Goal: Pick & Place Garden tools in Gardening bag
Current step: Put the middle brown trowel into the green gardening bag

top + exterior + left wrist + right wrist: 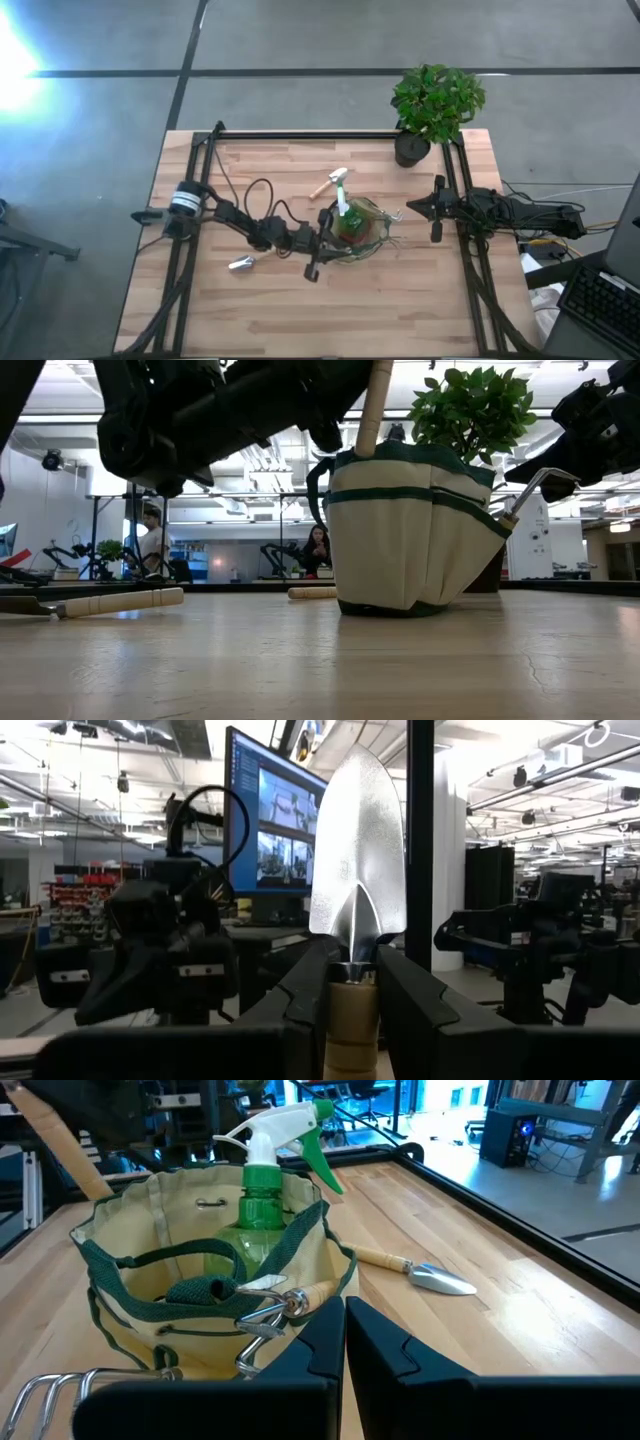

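Note:
The gardening bag (362, 228) is cream canvas with dark green trim and stands on its base at the table's middle. It also shows in the low view (410, 530) and the right wrist view (200, 1290). It holds a green spray bottle (262, 1200), and metal-headed tools (268, 1308) stick out of its outer pockets. My left gripper (352, 982) is at the bag's left side, shut on a trowel (358, 850) with a silver blade. My right gripper (345, 1330) is shut and empty, just right of the bag (425, 208). A second trowel (330, 183) and another wooden-handled tool (240, 263) lie flat on the table. My left gripper pinches the trowel's wooden handle (352, 1010) between its two fingers, just below the metal neck. The fingers come level from the table's left and lie across the handle. The trowel stands nearly upright, blade up. The handle's lower end (366, 440) reaches the bag's rim; inside or behind it, I cannot tell.
A potted green plant (435, 105) stands at the table's far right corner. A black frame rail (330, 137) runs along the far edge. Bare wood lies near the front edge (330, 320). People show in the room behind the table (318, 550).

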`<move>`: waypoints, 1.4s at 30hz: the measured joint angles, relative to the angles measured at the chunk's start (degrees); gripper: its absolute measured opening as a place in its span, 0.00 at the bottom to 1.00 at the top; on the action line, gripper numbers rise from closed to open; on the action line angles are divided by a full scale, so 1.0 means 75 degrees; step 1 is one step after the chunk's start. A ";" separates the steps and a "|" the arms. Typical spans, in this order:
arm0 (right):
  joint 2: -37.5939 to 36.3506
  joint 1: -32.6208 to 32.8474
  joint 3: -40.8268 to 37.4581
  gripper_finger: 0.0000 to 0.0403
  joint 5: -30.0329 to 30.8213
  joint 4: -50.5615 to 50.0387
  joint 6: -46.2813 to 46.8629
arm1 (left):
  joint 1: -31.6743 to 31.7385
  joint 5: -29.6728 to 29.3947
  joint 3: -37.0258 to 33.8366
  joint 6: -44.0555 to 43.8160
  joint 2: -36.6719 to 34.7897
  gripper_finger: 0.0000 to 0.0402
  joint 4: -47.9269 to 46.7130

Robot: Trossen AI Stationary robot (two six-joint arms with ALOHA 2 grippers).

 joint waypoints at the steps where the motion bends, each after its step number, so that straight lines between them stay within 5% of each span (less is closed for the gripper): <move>1: 0.0000 0.0000 0.0000 0.02 0.0000 0.0000 0.0003 | 0.0000 0.0000 0.0023 -0.0026 0.0052 0.16 0.0006; 27: -0.0003 -0.0001 0.0000 0.02 0.0001 0.0000 0.0001 | -0.0080 -0.0046 0.0012 0.0621 0.0321 0.16 -0.0389; 42: 0.0000 0.0000 0.0000 0.02 0.0000 0.0000 0.0000 | -0.0919 -0.3010 0.0205 0.1217 0.0295 0.16 -0.0604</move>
